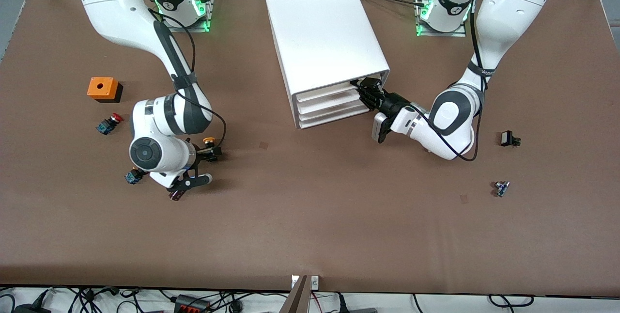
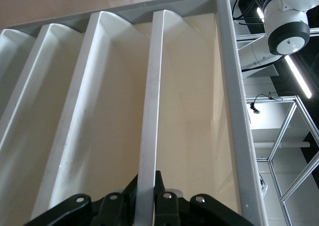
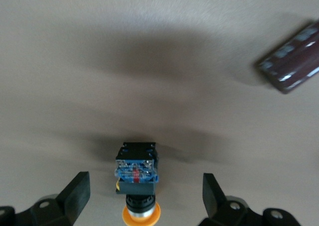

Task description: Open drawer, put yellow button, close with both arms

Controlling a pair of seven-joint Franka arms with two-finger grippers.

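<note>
The left gripper (image 1: 364, 91) pinches the drawer (image 2: 149, 136) edge to pull it, while the right gripper (image 3: 144, 196) waits wide apart around the yellow button (image 3: 138, 178)

1. The right tool (image 3: 144, 196) hangs low over a brown surface (image 3: 149, 52), its two black fingers (image 3: 77, 193) spread wide apart.
2. The yellow button (image 3: 136, 172) lies on its side between the fingers, touching neither, its yellow-orange cap toward the tool and its blue base pointing away.
3. A dark maroon cylinder (image 3: 292, 56) lies well apart, ahead of the tool and off to one side.
</note>
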